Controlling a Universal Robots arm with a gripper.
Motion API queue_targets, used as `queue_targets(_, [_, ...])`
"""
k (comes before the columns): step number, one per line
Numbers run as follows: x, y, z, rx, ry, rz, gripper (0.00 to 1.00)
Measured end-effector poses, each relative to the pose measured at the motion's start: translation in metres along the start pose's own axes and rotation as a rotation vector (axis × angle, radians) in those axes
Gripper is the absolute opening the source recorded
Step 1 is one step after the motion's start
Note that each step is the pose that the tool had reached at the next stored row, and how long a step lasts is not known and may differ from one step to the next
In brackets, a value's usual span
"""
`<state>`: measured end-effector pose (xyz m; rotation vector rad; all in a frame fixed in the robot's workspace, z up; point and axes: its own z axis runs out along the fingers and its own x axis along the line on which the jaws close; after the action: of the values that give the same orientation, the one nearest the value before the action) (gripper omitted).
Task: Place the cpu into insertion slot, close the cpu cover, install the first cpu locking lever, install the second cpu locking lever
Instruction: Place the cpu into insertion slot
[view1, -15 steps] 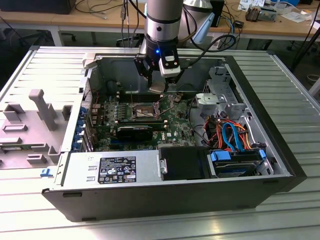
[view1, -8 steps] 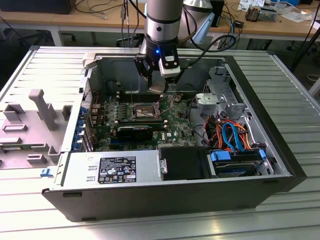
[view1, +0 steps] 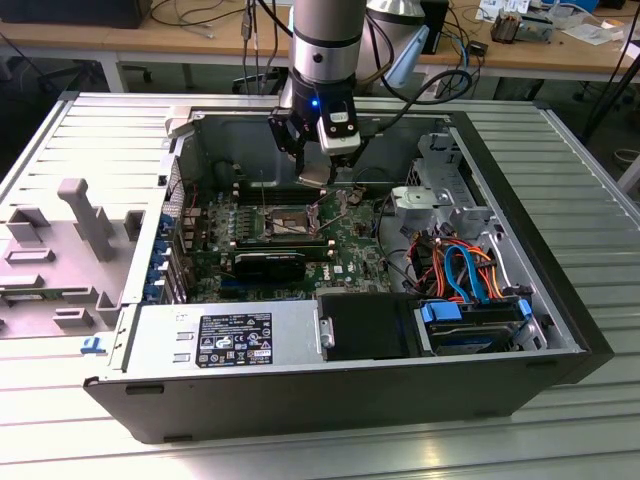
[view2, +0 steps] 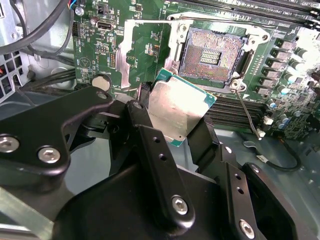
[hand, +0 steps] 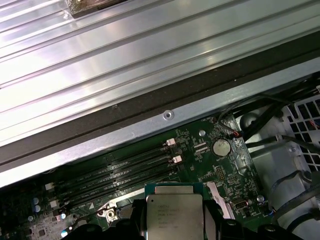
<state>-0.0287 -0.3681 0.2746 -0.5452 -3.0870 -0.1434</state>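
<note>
Grip: gripper (view2: 174, 122) clamped on cpu (view2: 182, 107) by opposite edges, held tilted above board (view2: 100, 45), near insertion slot (view2: 212, 52) — slot bare, cpu cover (view2: 125, 55) standing open. Judged light, stiff, thin; smooth silvery lid slippery, green rim and underside contacts likely fragile — edges only. Slot pin field gold-brown, delicate.

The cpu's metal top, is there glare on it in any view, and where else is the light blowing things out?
Second wrist view: the cpu, held in the gripper, has a pale sheen, and the motherboard washes out white at one edge. First wrist view: the cpu is evenly lit, but the ribbed metal surface carries bright streaks.
</note>
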Motion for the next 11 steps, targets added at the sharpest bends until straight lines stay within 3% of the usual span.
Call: queue_targets(11, [0.0000,-0.0001,0.0002,-0.0001,-0.0005,0.006,0.55])
